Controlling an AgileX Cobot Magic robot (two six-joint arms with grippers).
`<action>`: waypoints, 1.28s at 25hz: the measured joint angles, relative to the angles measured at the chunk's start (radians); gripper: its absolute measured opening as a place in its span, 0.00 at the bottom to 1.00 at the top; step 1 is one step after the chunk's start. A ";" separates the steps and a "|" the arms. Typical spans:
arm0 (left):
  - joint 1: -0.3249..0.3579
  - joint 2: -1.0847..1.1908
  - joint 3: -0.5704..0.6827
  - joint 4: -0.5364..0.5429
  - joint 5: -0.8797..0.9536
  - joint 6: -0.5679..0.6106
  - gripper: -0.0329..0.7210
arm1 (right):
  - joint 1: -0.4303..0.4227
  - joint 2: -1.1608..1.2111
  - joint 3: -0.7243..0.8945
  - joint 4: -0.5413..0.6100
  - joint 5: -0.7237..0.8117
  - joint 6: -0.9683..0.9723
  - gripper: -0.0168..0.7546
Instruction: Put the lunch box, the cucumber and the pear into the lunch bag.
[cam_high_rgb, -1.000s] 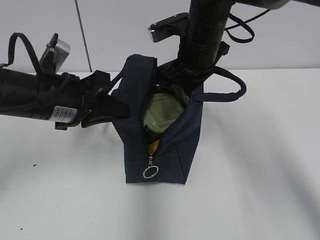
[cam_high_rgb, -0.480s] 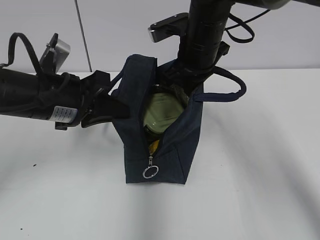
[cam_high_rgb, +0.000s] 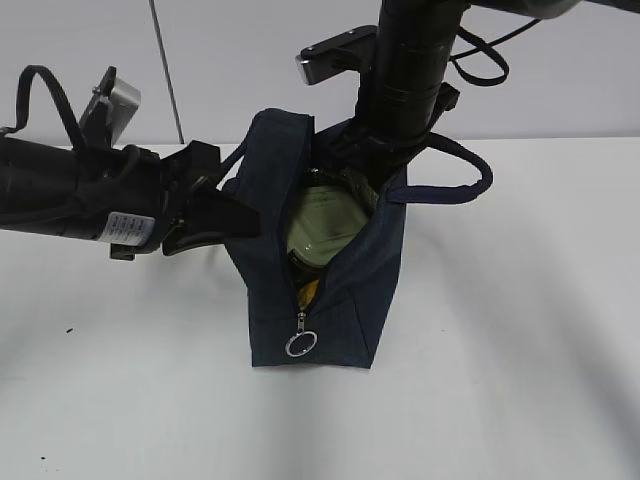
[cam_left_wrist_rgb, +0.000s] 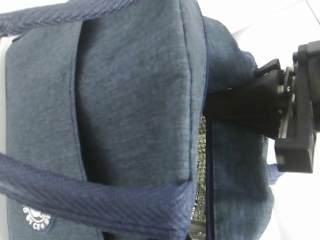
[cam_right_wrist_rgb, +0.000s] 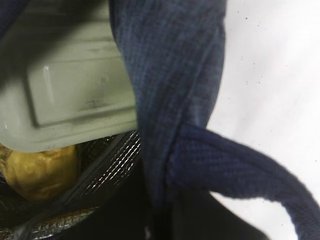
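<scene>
Claws (cam_high_rgb: 352, 165) crowding lunch bag (cam_high_rgb: 340, 310) mouth

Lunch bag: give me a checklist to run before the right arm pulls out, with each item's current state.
1. Dark navy fabric lunch bag stands upright on the table: ok.
2. Pale sage-green lunch box inside the bag: ok.
3. Yellow bumpy pear inside, below the box: ok.
4. Dark green cucumber inside: cannot tell, none clearly visible.
5. Left gripper at the bag's left wall, holding the mouth open: cannot tell its grip.
6. Right gripper free of the bag's contents: cannot tell, fingers hidden in the opening.
</scene>
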 joint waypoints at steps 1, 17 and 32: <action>0.000 0.000 0.000 0.000 0.000 0.000 0.02 | 0.000 0.000 0.000 0.000 0.000 0.000 0.03; 0.000 0.000 0.000 0.000 0.000 0.000 0.02 | 0.000 0.000 0.000 0.000 0.000 0.000 0.03; 0.000 0.000 0.000 0.000 0.000 0.000 0.02 | 0.000 0.000 0.000 0.000 0.000 0.000 0.03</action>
